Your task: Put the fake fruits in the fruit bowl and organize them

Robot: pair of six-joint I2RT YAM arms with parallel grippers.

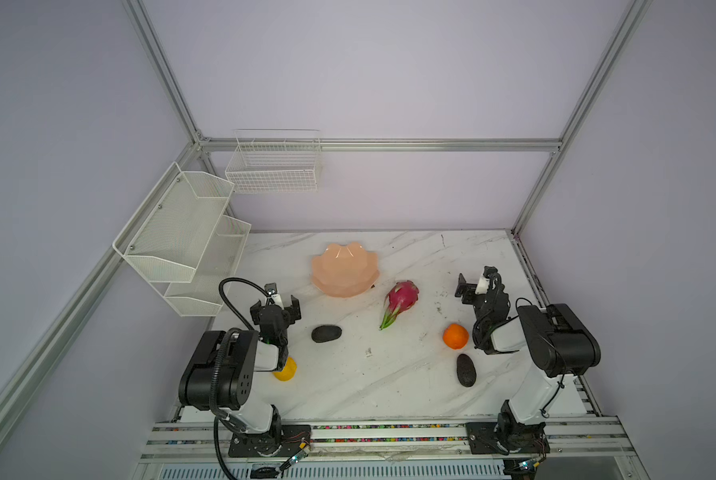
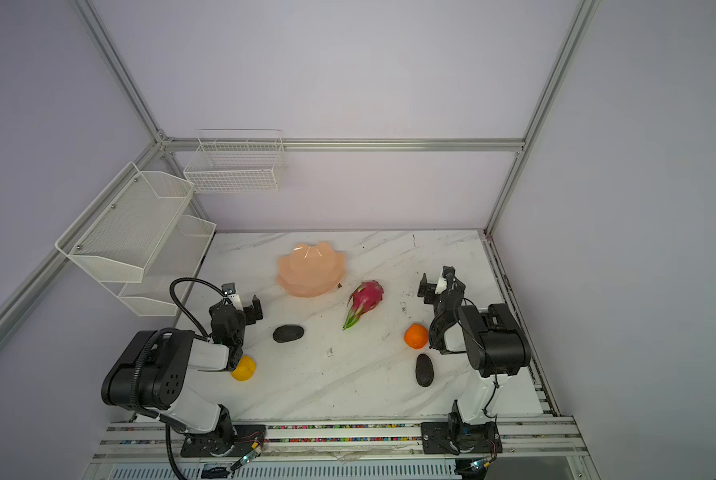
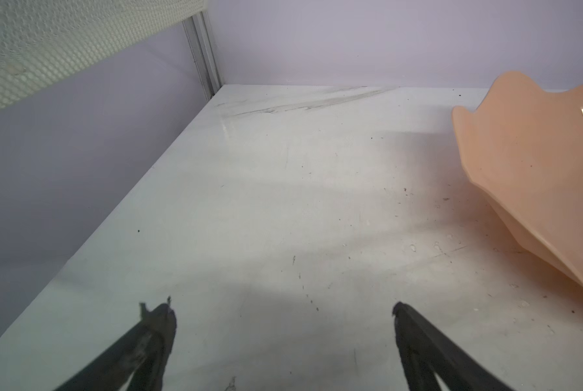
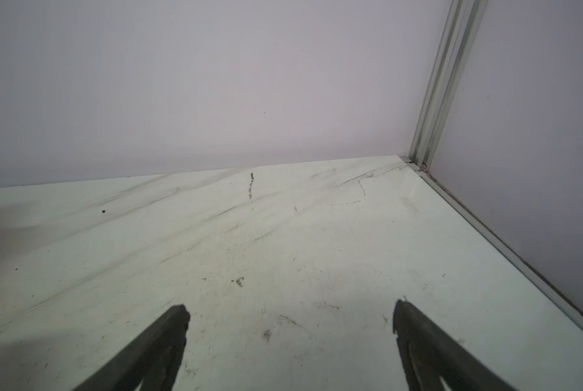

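Marbled white tabletop (image 1: 389, 386) between lilac walls (image 1: 389, 83). Glossy peach-pink fruit bowl (image 1: 344, 270) at back centre, rim scalloped. Left gripper (image 3: 281, 307) and right gripper (image 4: 290, 307) both spread wide, clamping nothing. Magenta dragon fruit (image 1: 400, 301) just right of bowl; dark avocado (image 1: 326, 333) mid-table, second avocado (image 1: 466, 370) just beside orange (image 1: 455, 336); yellow citrus (image 1: 286, 370) half hidden under left arm (image 1: 223, 365).

White arms (image 1: 263, 358), black joints, black ribbed cable (image 1: 240, 279).

Pale lilac walls (image 1: 389, 83) stand behind an aluminium frame (image 1: 381, 145). A white mesh shelf (image 1: 173, 232) hangs on the left wall, a wire basket (image 1: 273, 174) on the back one. The marble-look tabletop (image 1: 389, 374) shows dark marks, perhaps scuffs.
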